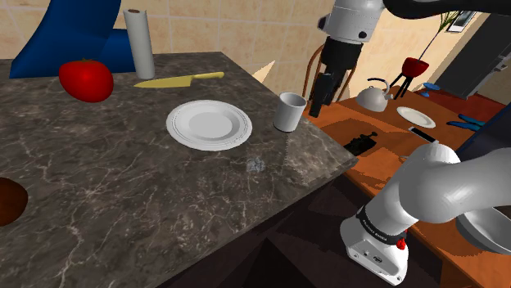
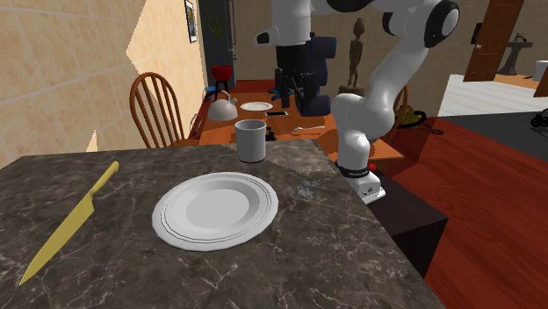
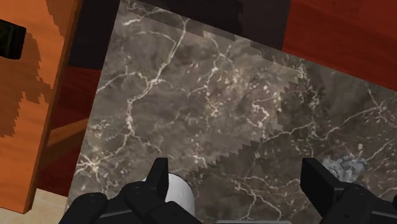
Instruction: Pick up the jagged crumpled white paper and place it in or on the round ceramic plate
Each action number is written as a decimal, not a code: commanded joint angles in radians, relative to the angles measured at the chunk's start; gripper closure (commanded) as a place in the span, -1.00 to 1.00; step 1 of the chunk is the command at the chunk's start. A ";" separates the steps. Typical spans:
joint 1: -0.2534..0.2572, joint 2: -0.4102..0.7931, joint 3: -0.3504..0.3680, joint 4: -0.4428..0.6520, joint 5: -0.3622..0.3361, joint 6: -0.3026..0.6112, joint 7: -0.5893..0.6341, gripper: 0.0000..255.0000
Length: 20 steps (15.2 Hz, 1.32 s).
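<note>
Crumpled paper point(image 3: 343, 167) lies on the countertop point(image 1: 123, 188); the claw point(image 3: 238, 173) hangs above, spread wide, holding nothing.

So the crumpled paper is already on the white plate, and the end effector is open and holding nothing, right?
Not quite. The crumpled paper lies on the marble counter, beside the white plate and apart from it, as the shoulder view shows. The rest holds: the end effector is open and holds nothing.
</note>
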 commanded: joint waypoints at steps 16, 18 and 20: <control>0.013 0.210 0.390 -0.036 0.137 0.420 0.436 -1.00; 0.013 0.219 0.398 -0.056 0.140 0.450 0.437 -1.00; 0.012 0.230 0.406 -0.075 0.142 0.479 0.438 -1.00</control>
